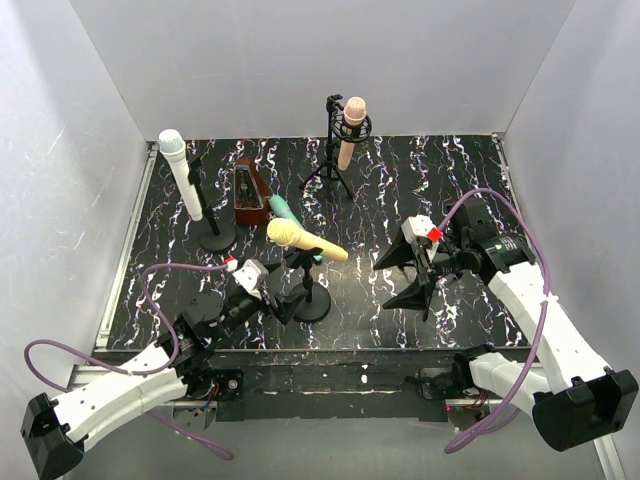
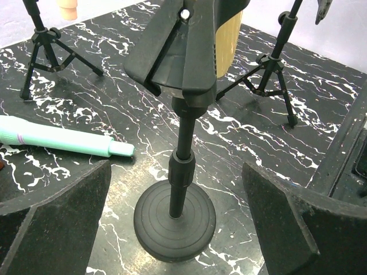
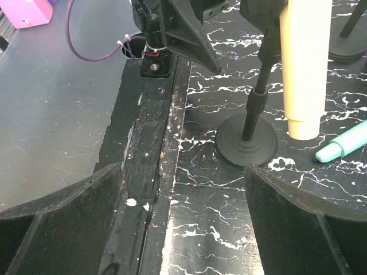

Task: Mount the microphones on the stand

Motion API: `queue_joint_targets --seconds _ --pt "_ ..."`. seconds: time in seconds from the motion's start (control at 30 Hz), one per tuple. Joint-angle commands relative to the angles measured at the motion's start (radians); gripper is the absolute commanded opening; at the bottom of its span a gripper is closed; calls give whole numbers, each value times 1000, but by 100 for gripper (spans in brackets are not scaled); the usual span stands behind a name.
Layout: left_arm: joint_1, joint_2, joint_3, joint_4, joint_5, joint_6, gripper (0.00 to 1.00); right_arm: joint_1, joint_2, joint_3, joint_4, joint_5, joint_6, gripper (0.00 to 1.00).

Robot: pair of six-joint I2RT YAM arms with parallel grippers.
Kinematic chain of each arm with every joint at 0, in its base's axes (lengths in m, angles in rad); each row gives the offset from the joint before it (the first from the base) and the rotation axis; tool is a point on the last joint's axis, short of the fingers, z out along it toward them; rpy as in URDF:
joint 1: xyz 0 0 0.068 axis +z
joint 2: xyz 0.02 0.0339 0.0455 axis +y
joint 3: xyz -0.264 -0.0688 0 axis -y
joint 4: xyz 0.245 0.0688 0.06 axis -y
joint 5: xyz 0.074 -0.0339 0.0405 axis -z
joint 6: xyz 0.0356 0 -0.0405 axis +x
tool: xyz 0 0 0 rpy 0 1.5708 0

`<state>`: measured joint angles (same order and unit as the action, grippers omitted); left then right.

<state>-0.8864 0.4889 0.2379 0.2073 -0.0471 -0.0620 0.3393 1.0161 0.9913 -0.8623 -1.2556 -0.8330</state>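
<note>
This is a robot test cell in a lab. Plain white walls (image 1: pixel 300 70) box in a table (image 1: pixel 470 180) on its left, far and right sides. The tabletop is covered with a black, white-veined sheet, and a metal rail (image 1: pixel 127 250) runs along its left edge. Two white-and-black machines, the left arm (image 1: pixel 110 395) and the right arm (image 1: pixel 560 345), are bolted to a dark plate (image 1: pixel 340 380) at the near edge. Purple cables (image 1: pixel 190 267) loop loose from them. Each wrist carries its own camera, looking out between black fingers. A few microphones (image 1: pixel 305 240) and stands (image 1: pixel 313 300) sit spread out on the table like test props.
</note>
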Motion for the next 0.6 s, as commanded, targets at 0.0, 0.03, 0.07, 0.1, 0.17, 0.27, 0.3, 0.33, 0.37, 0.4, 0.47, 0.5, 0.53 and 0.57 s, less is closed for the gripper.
queue_joint_targets --seconds 0.0,0.03,0.07,0.1,0.17,0.27,0.3,0.33,0.37,0.4,0.47,0.5,0.53,0.57 --pt "3 11 -35 96 1 22 98 -8 -14 -13 28 -48 18 94" --pt "3 16 -41 109 3 25 98 -10 -14 -13 29 -51 18 94" --pt "1 20 -46 118 4 27 98 -10 -16 -14 31 -53 18 94" --pt "3 26 -51 129 3 27 98 -10 -14 -14 32 -54 18 94" --pt "3 40 -63 152 4 28 98 -11 -14 -17 34 -57 18 94" --pt "1 63 -77 193 3 36 98 -13 -14 -19 37 -61 18 94" --pt "3 72 -81 208 3 40 98 -13 -13 -20 37 -61 18 94" --pt "3 83 -86 221 0 42 98 -13 -14 -20 37 -61 18 94" --pt "1 89 -91 236 0 44 98 -13 -14 -22 39 -62 18 94" --pt "3 97 -95 250 0 47 98 -14 -11 -20 39 -62 18 94" --pt "3 115 -107 274 -3 50 98 -14 -11 -23 39 -62 18 94" --pt "3 123 -114 286 -4 50 98 -14 -13 -23 39 -62 17 94" --pt "3 131 -120 303 -7 48 98 -16 -11 -23 39 -62 18 94" --pt "3 141 -126 317 -10 50 98 -16 -10 -22 40 -62 18 94"
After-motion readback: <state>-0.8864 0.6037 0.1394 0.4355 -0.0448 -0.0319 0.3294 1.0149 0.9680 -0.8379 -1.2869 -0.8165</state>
